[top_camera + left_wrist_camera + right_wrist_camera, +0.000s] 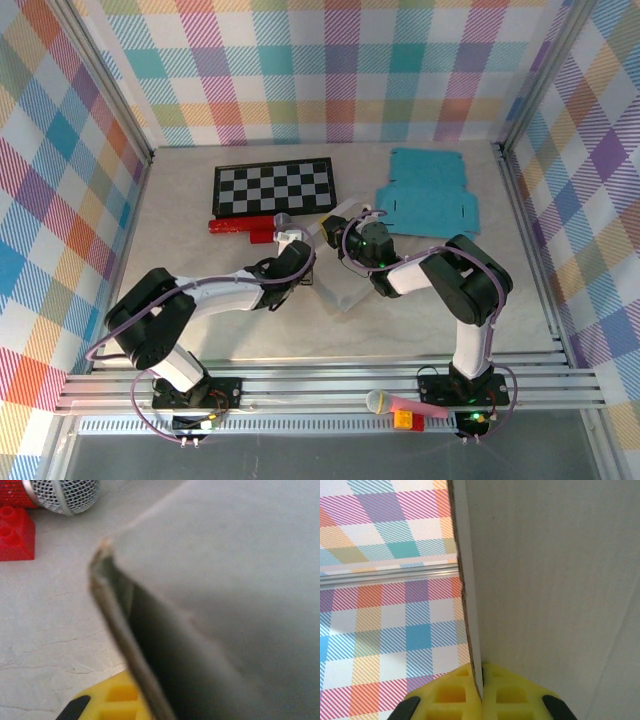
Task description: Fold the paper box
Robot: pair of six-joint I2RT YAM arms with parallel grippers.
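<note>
Two pinches: left gripper (301, 260) & right gripper (481, 692) each clamp paper box (550, 580) edge between fingers; card's prob. light, stiff-ish, creases easily, so grip nr folds.

The paper box (345, 285), pale grey-white cardboard, lies mid-table, seemingly only partly folded, one thin panel edge standing upright.
</note>
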